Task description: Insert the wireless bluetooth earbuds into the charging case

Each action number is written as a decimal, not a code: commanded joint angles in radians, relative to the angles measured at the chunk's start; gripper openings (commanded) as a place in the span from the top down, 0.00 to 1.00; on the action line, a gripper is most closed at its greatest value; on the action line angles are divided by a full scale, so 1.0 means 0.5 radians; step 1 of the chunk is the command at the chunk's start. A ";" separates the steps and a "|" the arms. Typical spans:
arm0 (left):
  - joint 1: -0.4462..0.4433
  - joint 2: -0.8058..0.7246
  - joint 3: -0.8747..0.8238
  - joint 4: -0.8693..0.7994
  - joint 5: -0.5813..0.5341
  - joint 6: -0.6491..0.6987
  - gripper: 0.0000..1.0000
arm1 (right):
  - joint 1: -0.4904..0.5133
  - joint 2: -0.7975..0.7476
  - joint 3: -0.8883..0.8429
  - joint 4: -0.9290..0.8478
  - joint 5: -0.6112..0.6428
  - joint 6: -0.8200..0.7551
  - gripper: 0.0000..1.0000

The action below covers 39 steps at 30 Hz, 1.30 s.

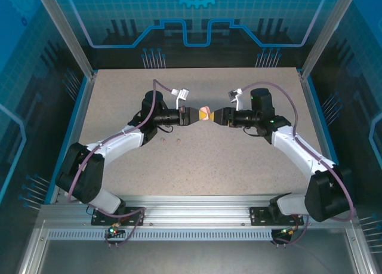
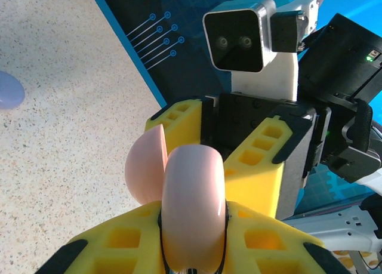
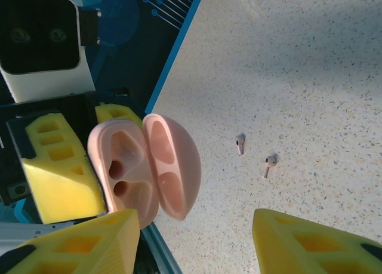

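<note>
The left gripper (image 1: 195, 115) and right gripper (image 1: 215, 115) stood nose to nose at mid-table around the open pink case (image 1: 205, 113), blocking passage there. Bare table (image 1: 239, 166) lay free far, left and right. Two earbuds (image 3: 240, 144) lay in open room near-left.

charging case (image 3: 143, 166) pale pink, inside and out; two earbuds (image 3: 240, 144) (image 3: 268, 164) same pale pink
left gripper (image 2: 194, 223) and right gripper (image 3: 194, 226): yellow fingers, black trim
table (image 1: 239, 160) beige, dark speckle
walls (image 1: 197, 23) blue, lighter circuit-line pattern
arms (image 1: 119, 139) white with black joints, cables (image 1: 271, 84) purple
lilac object (image 2: 9, 89) at frame edge
</note>
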 commanded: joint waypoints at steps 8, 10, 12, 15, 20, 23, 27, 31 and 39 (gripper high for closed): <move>0.010 0.009 0.049 0.089 0.055 -0.007 1.00 | 0.041 0.120 0.082 0.034 0.033 0.009 0.58; 0.010 0.009 0.038 0.094 0.059 -0.010 1.00 | 0.041 0.130 0.090 0.036 0.037 0.021 0.60; 0.011 0.014 0.027 0.099 0.062 -0.013 1.00 | 0.041 0.141 0.097 0.050 0.038 0.037 0.61; 0.008 0.020 0.012 0.121 0.061 -0.027 1.00 | 0.049 0.160 0.117 0.066 0.024 0.055 0.61; 0.007 0.027 0.008 0.139 0.059 -0.039 1.00 | 0.081 0.201 0.171 0.037 0.023 0.043 0.62; 0.003 0.024 0.009 0.143 0.064 -0.044 1.00 | 0.089 0.219 0.181 0.030 0.032 0.037 0.65; -0.002 0.027 0.002 0.141 0.070 -0.044 1.00 | 0.097 0.239 0.196 0.035 0.027 0.040 0.73; -0.009 0.039 -0.006 0.141 0.055 -0.044 1.00 | 0.097 0.243 0.227 0.011 0.014 0.023 0.88; -0.009 0.062 -0.005 0.073 -0.068 -0.031 0.44 | 0.097 0.213 0.341 -0.248 0.133 -0.117 1.00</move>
